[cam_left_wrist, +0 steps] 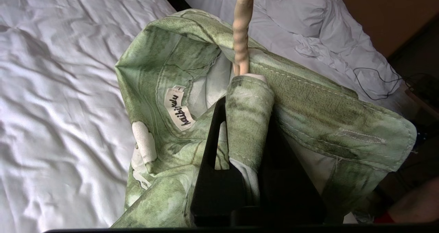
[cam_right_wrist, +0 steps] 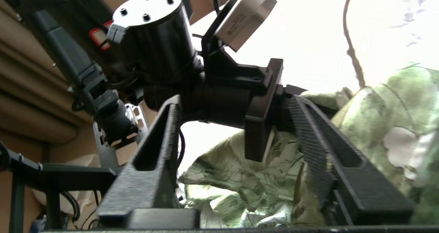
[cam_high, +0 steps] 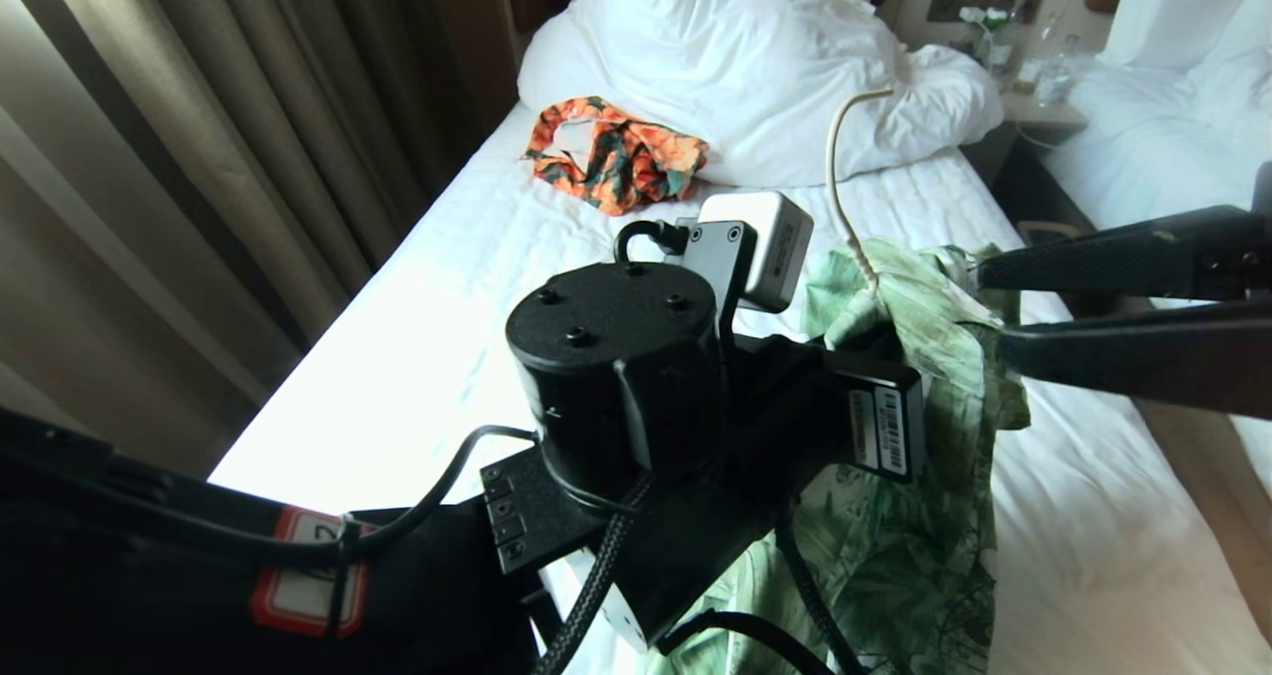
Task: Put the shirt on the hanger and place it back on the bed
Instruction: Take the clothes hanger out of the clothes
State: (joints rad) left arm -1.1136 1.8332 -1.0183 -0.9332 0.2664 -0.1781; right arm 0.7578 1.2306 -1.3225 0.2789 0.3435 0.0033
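The left tool [cam_left_wrist: 245,123] is pinching a fold of the shirt [cam_high: 924,377] near its collar, its matte black fingers [cam_left_wrist: 211,164] closed tight on the thin, leaf-printed green fabric, holding the garment up above the bed [cam_high: 417,357] while the rest is draping down in soft folds. A woven white label [cam_left_wrist: 177,108] is showing inside the neckline. The hanger [cam_high: 845,188], a slim cream wire with a twisted neck, is rising out of the collar, its curved hook arching upward. Just to the right, the right tool [cam_high: 994,307] is standing wide, its ribbed black fingers [cam_right_wrist: 322,147] spread on either side of the shirt's edge without gripping it. Farther up the wrinkled white sheet, an orange floral garment [cam_high: 616,153] is lying crumpled against the puffy white pillow [cam_high: 725,49].
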